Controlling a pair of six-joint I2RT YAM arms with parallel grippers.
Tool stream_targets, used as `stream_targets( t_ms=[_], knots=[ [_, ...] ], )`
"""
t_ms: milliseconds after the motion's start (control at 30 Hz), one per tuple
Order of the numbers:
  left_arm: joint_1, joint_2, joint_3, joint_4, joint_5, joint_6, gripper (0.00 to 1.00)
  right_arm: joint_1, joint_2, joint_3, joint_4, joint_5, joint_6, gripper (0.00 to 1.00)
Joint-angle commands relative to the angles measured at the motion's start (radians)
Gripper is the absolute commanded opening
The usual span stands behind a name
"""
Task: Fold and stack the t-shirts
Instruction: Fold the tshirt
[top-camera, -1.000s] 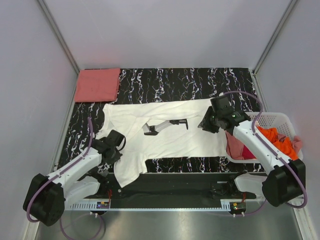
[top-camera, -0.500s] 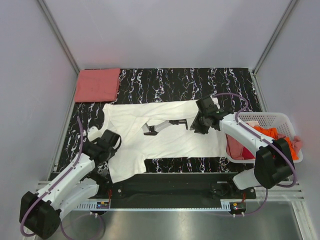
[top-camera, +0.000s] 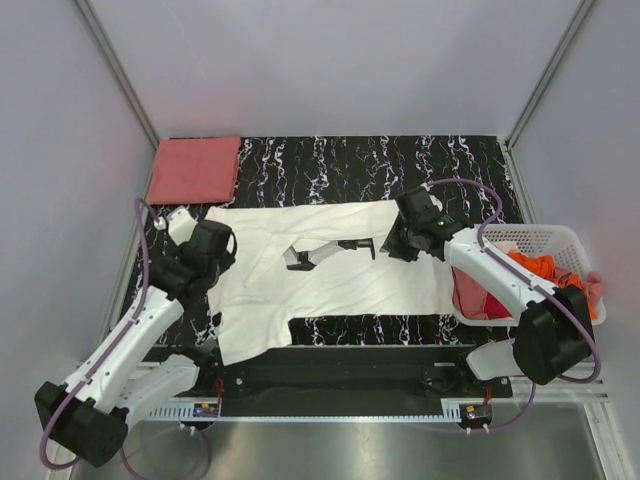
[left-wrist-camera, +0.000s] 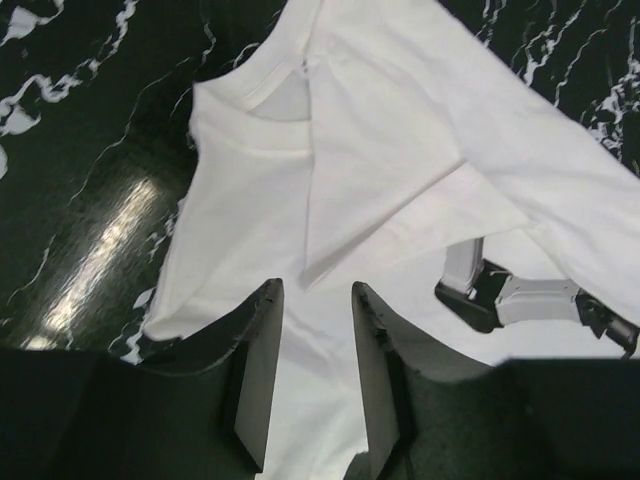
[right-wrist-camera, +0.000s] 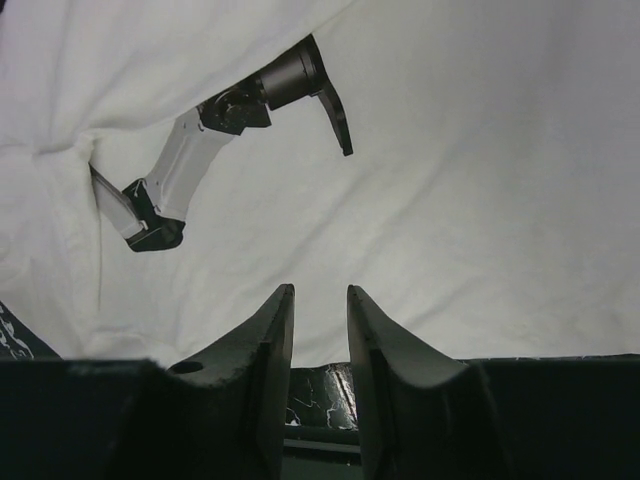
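A cream-white t-shirt (top-camera: 340, 275) lies spread across the black marbled table, its collar (left-wrist-camera: 262, 98) to the left and one sleeve folded in over the body (left-wrist-camera: 400, 190). It bears a black-and-white arm-shaped figure (top-camera: 330, 250). My left gripper (top-camera: 215, 250) (left-wrist-camera: 315, 290) hovers open over the shirt's collar end, with nothing between its fingers. Above the shirt's right end my right gripper (top-camera: 392, 243) (right-wrist-camera: 320, 292) stands open a little, also holding nothing. A salmon-pink t-shirt (top-camera: 195, 170) lies folded at the back left.
A white slatted basket (top-camera: 548, 240) stands at the table's right edge with orange (top-camera: 545, 272) and pink (top-camera: 475, 300) cloth in it. Grey walls close in the left, back and right. A dark rail runs along the near edge (top-camera: 350, 362).
My left gripper has let go of the shirt's near-left part, opened, and moved back and left toward the collar. The right gripper has shifted slightly left.
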Motion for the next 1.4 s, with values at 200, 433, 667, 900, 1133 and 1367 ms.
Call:
stream_targets(
  t_ms=[200,433,667,900,1133,1367],
  knots=[
    [0.283,0.432,0.078,0.426,0.365,0.106,0.27,0.01,-0.077,0.042,0.042,0.053,-0.064,0.35],
    [0.338,0.693,0.194,0.36,0.335,0.134,0.31,0.009,-0.119,-0.007,0.044,0.101,-0.079,0.35],
    [0.344,0.8,0.196,0.262,0.195,0.113,0.33,0.009,-0.117,0.004,0.039,0.139,-0.092,0.35],
    [0.431,0.88,0.204,0.245,0.191,0.143,0.33,0.009,-0.138,0.001,-0.048,0.141,-0.029,0.34],
    [0.51,0.901,0.202,0.24,0.174,0.161,0.33,0.007,-0.162,-0.028,-0.05,0.133,-0.019,0.34],
    [0.539,0.889,0.286,0.243,0.207,0.201,0.33,0.009,-0.145,-0.019,-0.14,0.168,0.177,0.34]
  ],
)
